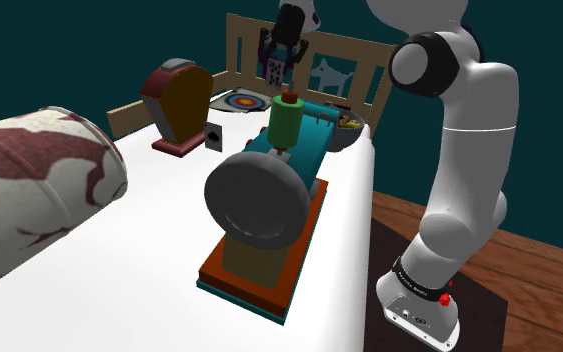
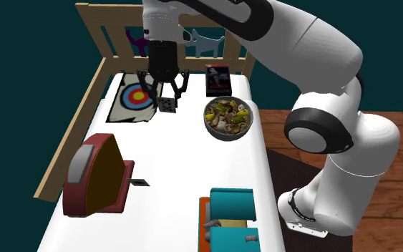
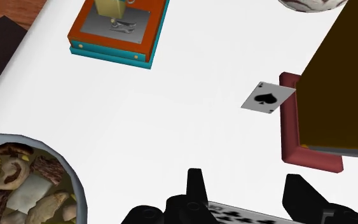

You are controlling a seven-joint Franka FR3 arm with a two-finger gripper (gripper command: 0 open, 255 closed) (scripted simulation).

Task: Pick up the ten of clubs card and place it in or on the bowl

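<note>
My black gripper hangs above the white surface, shut on a playing card with black club pips. In the shoulder view the gripper holds the card up near the wooden rail. In the wrist view the card sits between the fingers. The grey bowl, holding mixed brown and yellow pieces, stands just to the second exterior view's right of the gripper; its rim lies beside and below the fingers. The bowl is partly hidden behind the teal machine.
An ace of spades card leans by a dark red, domed box. A target mat and a black box lie near the wooden rail. A teal and orange machine and a patterned roll stand nearer.
</note>
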